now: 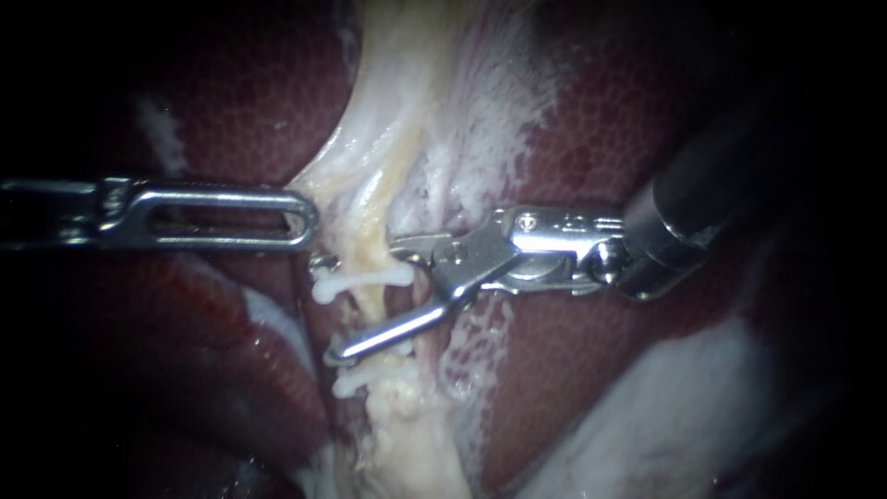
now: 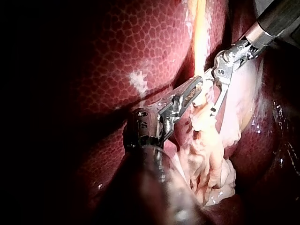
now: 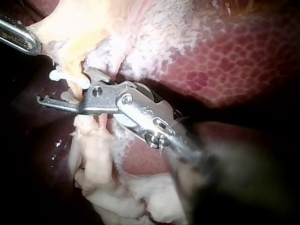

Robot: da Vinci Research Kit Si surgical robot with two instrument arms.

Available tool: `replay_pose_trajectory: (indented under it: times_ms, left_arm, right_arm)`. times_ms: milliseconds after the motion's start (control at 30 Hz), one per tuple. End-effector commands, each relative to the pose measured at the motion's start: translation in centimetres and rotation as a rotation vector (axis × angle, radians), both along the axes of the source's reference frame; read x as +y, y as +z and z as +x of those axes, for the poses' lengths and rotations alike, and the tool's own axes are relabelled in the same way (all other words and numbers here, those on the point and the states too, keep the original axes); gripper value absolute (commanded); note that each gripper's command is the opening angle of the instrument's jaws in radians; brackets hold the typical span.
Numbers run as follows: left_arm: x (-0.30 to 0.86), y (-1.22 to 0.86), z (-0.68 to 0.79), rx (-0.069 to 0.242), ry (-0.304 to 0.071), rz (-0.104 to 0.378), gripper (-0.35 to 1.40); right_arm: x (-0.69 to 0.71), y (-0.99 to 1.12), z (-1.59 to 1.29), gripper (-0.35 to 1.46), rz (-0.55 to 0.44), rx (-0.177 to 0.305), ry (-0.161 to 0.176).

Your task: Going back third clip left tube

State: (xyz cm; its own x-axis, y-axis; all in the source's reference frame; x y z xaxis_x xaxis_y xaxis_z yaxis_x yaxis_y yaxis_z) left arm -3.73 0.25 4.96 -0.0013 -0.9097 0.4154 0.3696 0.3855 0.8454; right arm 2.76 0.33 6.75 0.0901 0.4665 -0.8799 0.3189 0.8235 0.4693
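Looming blurred at its shaft, the right instrument (image 1: 366,300) is straddling the tube (image 1: 373,242), its jaws gaping wide and pinching nothing. A white clip (image 1: 358,282) is sitting on the tube between those jaws, and a second clip (image 1: 356,381) is sitting farther along it. The left instrument (image 1: 300,219) is clamping pale tissue (image 1: 333,176) beside the tube, its shaft vanishing into darkness.

Shows right instrument (image 1: 365,298) with claw open at pale tube (image 1: 372,236), longer prong lying across it between upper clip (image 1: 356,279) and lower clip (image 1: 360,379), left instrument (image 1: 305,220) touching pale tissue (image 1: 351,157) beside it, liver (image 1: 573,351) behind.
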Motion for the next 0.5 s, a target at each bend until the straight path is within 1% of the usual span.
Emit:
replay_pose_trajectory:
  times_ms: [33, 200, 367, 467, 500]
  left_arm:
    - [0.00, 0.00, 0.00, 0.000, 0.000, 0.000, -0.35]
    - [0.00, 0.00, 0.00, 0.000, 0.000, 0.000, -0.35]
    - [0.00, 0.00, 0.00, 0.000, 0.000, 0.000, -0.35]
    - [0.00, 0.00, 0.00, 0.000, 0.000, 0.000, -0.35]
    - [0.00, 0.00, 0.00, 0.000, 0.000, 0.000, -0.35]
  right_arm:
    - [0.01, 0.00, 0.00, 0.60, -0.008, 0.003, 0.000]
    - [0.01, 0.01, 0.01, 0.60, -0.066, 0.016, 0.005]
    - [0.00, 0.03, -0.02, 0.60, -0.067, 0.018, 0.001]
    - [0.01, 0.03, -0.10, 0.60, -0.066, 0.022, -0.005]
    - [0.01, 0.03, -0.14, 0.60, -0.066, 0.019, -0.001]
